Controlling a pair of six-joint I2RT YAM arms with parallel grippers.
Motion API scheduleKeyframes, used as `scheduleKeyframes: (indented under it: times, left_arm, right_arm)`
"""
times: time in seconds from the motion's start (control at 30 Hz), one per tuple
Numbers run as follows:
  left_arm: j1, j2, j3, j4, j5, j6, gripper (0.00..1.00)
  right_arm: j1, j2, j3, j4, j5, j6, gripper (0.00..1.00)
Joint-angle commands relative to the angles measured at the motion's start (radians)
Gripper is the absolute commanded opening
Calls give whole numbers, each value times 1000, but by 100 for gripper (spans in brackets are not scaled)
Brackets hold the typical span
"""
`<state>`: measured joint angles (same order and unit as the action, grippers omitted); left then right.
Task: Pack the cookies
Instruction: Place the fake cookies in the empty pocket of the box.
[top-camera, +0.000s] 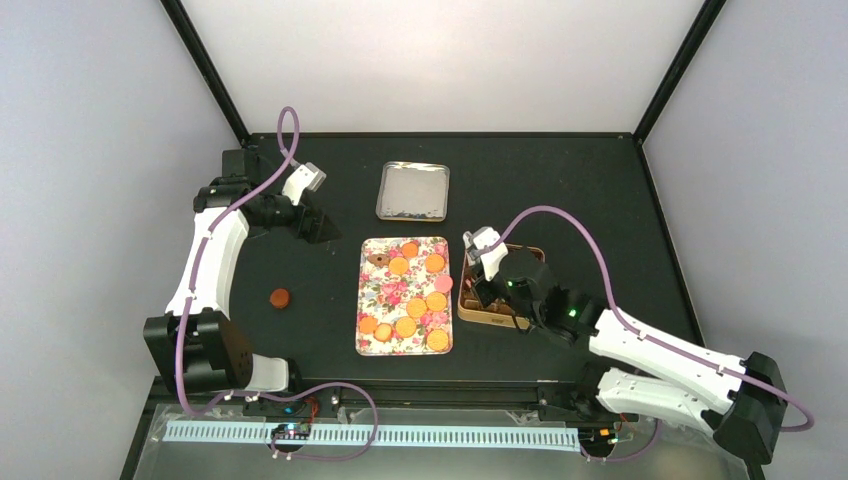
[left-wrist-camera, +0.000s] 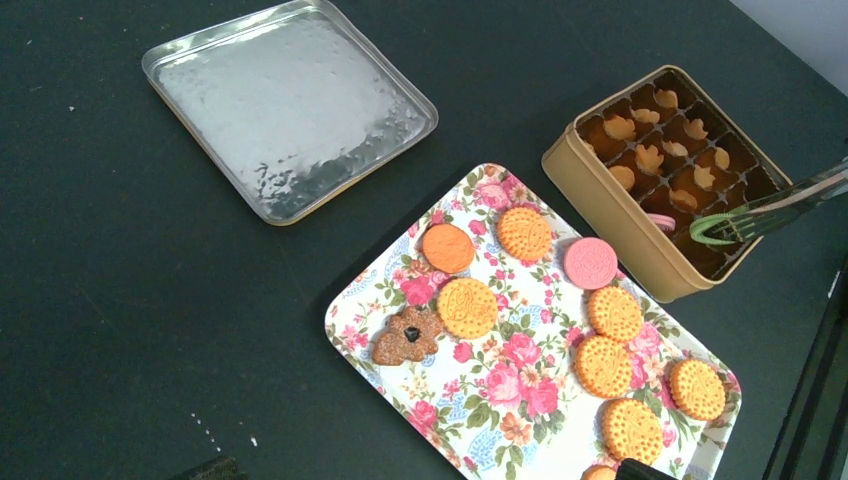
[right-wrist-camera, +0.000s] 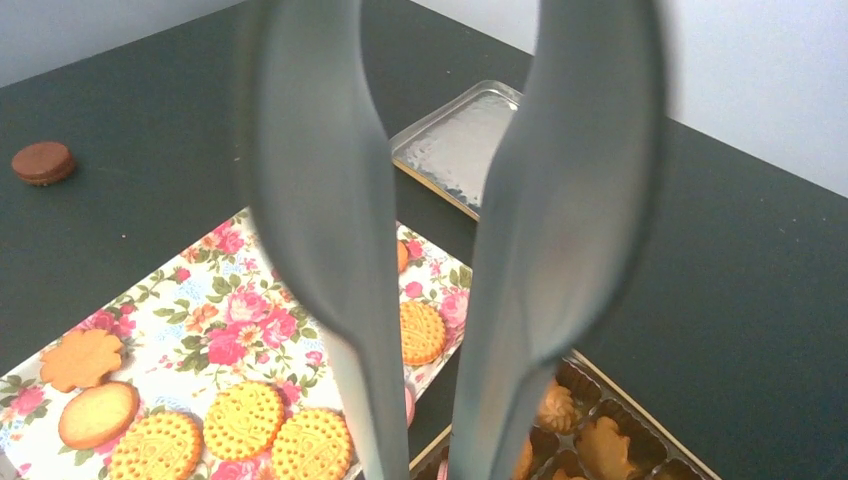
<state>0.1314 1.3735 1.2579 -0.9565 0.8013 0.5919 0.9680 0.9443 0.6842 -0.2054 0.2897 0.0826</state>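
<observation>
Several round orange cookies (left-wrist-camera: 467, 307), a pink one (left-wrist-camera: 590, 262) and a brown leaf-shaped one (left-wrist-camera: 408, 337) lie on a floral tray (top-camera: 372, 300). One dark brown cookie (top-camera: 280, 297) lies alone on the table to the tray's left. The tan tin (left-wrist-camera: 610, 205) stands right of the tray, with leaf-shaped cookies (left-wrist-camera: 650, 157) in its compartments. My right gripper (top-camera: 487, 268) is shut on grey-green tongs (right-wrist-camera: 330, 250). The tong tips (left-wrist-camera: 718, 230) hover over the tin's near corner, slightly apart, with nothing between them. My left gripper (top-camera: 316, 226) hangs open, back left of the tray.
The tin's silver lid (top-camera: 413, 190) lies upside down behind the tray. The black table ends at walls behind and at both sides. The right arm reaches in from the near right, over the tin.
</observation>
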Motion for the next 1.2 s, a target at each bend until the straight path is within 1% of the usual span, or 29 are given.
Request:
scheduleKeyframes:
  times: [0.0, 0.23, 0.33, 0.4, 0.6, 0.7, 0.9, 1.17]
  left_arm:
    - [6, -14, -2, 12, 30, 8, 99]
    - [7, -13, 4, 12, 29, 8, 99]
    - [7, -10, 5, 12, 28, 8, 99]
    - [7, -10, 5, 12, 29, 8, 99]
    - [7, -9, 5, 13, 32, 8, 99]
    - [7, -9, 5, 11, 35, 10, 99]
    - [7, -10, 3, 9, 32, 14, 99]
    - [6, -12, 0, 12, 32, 13, 99]
  right_arm:
    - [-7, 4, 9, 92, 15, -22, 1]
    - [-6, 31, 8, 124, -3, -25, 2]
    - [-6, 32, 4, 119, -7, -19, 4]
    - [-6, 27, 0, 114, -6, -15, 7]
    - [-6, 4, 4, 94, -6, -7, 24]
    - [-6, -4, 14, 87, -10, -4, 28]
    - [-6, -24, 31, 78, -8, -3, 28]
    - [-6, -26, 30, 69, 9, -7, 24]
